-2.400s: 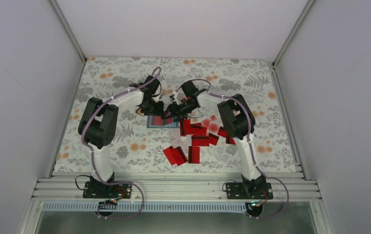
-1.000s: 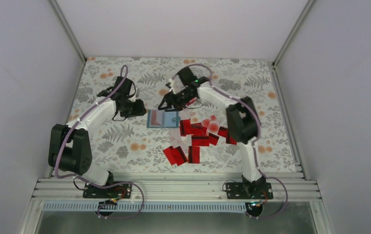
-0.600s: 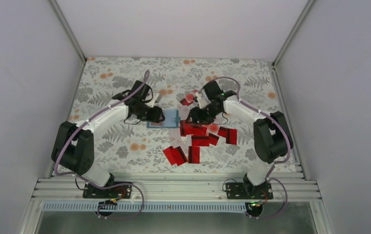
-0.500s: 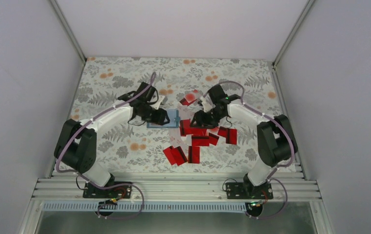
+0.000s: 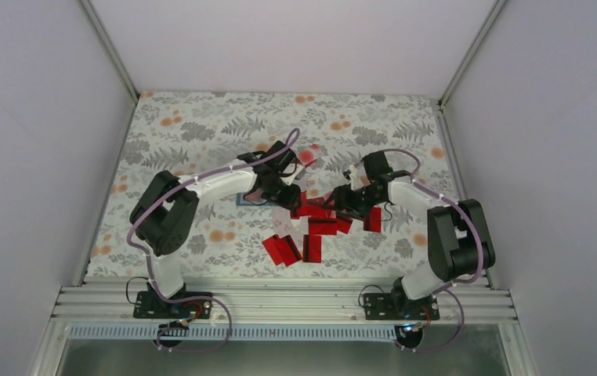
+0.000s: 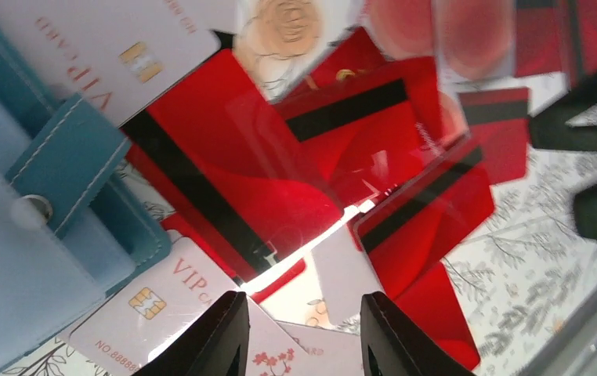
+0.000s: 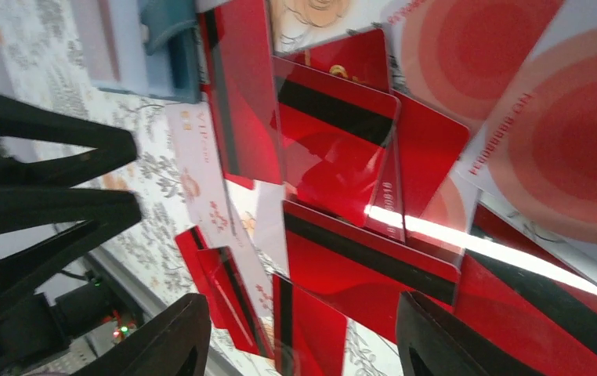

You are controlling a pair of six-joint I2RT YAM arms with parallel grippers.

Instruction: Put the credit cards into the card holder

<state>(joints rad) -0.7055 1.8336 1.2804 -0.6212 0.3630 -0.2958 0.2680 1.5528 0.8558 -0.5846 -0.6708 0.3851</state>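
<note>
credit cards [image 6: 225,180] glossy plastic; card holder [image 6: 68,157] matt, stitched leatherette

Your top camera sits high and behind, looking down from far off over the whole table [image 5: 170,149]; your two wrist cameras hang close, facing down; both share the overlapping credit cards [image 6: 225,180] and the card holder [image 7: 166,35] edge.

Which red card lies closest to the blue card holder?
The red card whose black stripe runs beside the snap flap of the card holder; the other red cards lie farther off.
</note>
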